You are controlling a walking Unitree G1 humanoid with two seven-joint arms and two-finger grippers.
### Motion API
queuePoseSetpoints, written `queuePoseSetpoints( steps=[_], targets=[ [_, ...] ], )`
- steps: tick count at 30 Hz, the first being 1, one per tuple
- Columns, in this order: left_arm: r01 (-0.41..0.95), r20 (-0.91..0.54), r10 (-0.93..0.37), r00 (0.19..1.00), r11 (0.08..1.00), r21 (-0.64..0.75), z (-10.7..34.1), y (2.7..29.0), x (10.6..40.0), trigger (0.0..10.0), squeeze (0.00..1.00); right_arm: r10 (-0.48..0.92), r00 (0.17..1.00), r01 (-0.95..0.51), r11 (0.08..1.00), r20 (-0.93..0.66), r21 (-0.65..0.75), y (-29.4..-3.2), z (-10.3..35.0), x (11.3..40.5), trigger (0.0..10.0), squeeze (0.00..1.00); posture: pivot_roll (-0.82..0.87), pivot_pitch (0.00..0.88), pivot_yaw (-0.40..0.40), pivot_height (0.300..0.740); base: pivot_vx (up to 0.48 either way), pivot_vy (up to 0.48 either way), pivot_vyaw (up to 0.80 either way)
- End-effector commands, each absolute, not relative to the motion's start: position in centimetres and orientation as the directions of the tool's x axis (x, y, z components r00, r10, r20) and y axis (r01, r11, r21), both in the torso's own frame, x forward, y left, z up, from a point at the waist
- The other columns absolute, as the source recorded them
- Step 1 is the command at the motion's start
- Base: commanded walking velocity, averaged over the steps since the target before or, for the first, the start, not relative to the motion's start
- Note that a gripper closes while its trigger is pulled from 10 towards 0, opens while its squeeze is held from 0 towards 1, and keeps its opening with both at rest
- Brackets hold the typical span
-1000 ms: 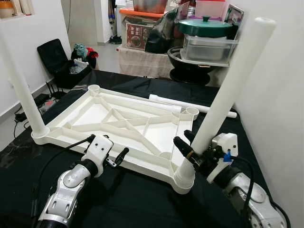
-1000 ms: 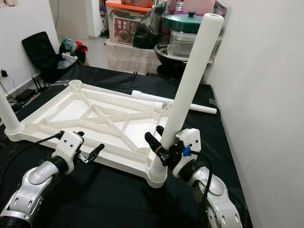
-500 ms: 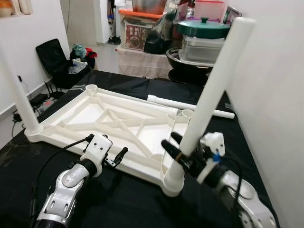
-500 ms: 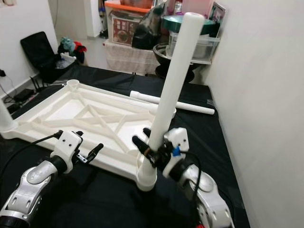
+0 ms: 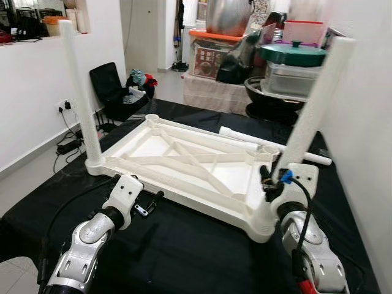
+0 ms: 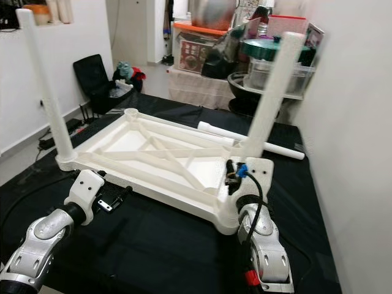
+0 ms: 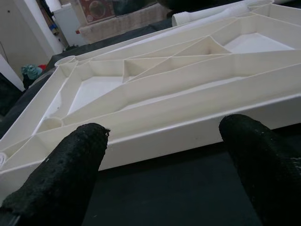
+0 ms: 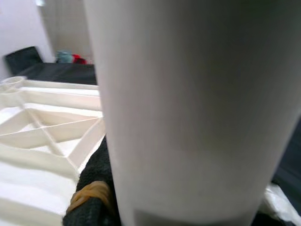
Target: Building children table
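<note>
A white plastic tabletop (image 5: 202, 202) lies upside down on a black cloth. One white leg (image 5: 78, 92) stands upright in its near left corner socket. A second leg (image 5: 312, 110) stands in the near right corner socket, and my right gripper (image 5: 270, 182) is shut on it low down. In the right wrist view this leg (image 8: 197, 108) is very close, with a black finger (image 8: 91, 188) against it. My left gripper (image 5: 150, 203) is open, just in front of the tabletop's near edge (image 7: 188, 136). A third leg (image 5: 275, 146) lies loose beyond the tabletop.
A white wall runs close along the right. Behind the cloth stand storage boxes, a green-lidded pot (image 5: 293, 52) and a dark bowl. An open black case (image 5: 109, 86) and cables lie on the floor to the left. Black cloth (image 5: 184, 251) spreads in front of the tabletop.
The camera has shifted, bringing the whole left leg into view. My right wrist has swung round to the near side of the leg it holds. The left gripper has barely moved.
</note>
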State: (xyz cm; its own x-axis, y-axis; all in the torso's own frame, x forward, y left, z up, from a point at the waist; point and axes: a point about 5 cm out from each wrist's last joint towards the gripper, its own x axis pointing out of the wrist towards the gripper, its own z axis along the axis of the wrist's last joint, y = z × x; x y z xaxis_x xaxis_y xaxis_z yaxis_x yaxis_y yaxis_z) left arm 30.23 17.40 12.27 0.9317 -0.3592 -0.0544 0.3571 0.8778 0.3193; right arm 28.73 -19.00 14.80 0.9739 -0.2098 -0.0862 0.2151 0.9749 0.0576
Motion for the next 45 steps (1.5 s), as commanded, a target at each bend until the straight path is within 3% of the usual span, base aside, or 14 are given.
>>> queuePoseSetpoints(
  steps=[1,7,8,9,13,14,15,35,45],
  targets=[
    [0.351,-0.058,-0.351,0.935,0.883,0.312,12.2,17.4,30.3,10.0,0.0,-0.316,0.863,0.351,0.936,-0.394,0.019,-20.4,9.3,27.1,10.0,0.0,0.05,0.0,-0.077,0.74,0.0,0.0,0.0],
    [0.352,-0.058,-0.352,0.934,0.883,0.311,12.1,17.3,30.3,10.0,0.0,-0.302,0.875,0.345,0.937,-0.378,0.05,-19.9,9.8,27.3,10.0,0.0,0.05,0.0,-0.077,0.74,0.0,0.0,0.0],
    [0.352,-0.058,-0.351,0.934,0.883,0.311,12.1,17.3,30.3,10.0,0.0,-0.3,0.877,0.344,0.937,-0.375,0.056,-19.8,9.9,27.4,10.0,0.89,0.05,0.0,-0.078,0.74,0.0,0.0,0.0],
    [0.351,-0.058,-0.351,0.935,0.883,0.313,12.1,17.4,30.4,10.0,0.0,-0.3,0.881,0.343,0.938,-0.364,0.056,-19.8,10.1,27.4,10.0,1.0,0.05,0.0,-0.078,0.74,0.0,0.0,0.0],
    [0.349,-0.059,-0.349,0.935,0.883,0.313,12.1,17.5,30.4,10.0,0.0,-0.306,0.9,0.337,0.94,-0.309,0.052,-19.7,11.1,27.7,10.0,1.0,0.05,0.0,-0.077,0.74,0.0,0.0,0.0],
    [0.35,-0.059,-0.35,0.935,0.883,0.313,12.1,17.5,30.4,10.0,0.0,-0.302,0.906,0.33,0.943,-0.297,0.048,-19.8,11.3,27.8,10.0,0.23,0.05,0.0,-0.076,0.74,0.0,0.0,0.0],
    [0.35,-0.058,-0.35,0.935,0.883,0.312,12.1,17.5,30.4,10.0,0.0,-0.3,0.911,0.325,0.944,-0.282,0.047,-19.8,11.5,27.8,10.0,0.0,0.05,0.0,-0.076,0.74,0.0,0.0,0.0],
    [0.357,-0.058,-0.358,0.932,0.878,0.317,12.2,17.6,30.5,10.0,0.0,-0.058,0.998,0.061,0.991,-0.022,0.122,-20.4,16.1,27.9,10.0,0.0,0.04,0.0,-0.066,0.74,0.0,0.0,0.0],
    [0.365,-0.051,-0.369,0.928,0.874,0.32,12.4,17.2,30.9,10.0,0.0,0.188,0.979,-0.195,0.976,0.074,0.098,-21.3,18.0,29.9,10.0,0.0,0.05,0.0,-0.072,0.74,0.0,0.0,0.0]
  ],
)
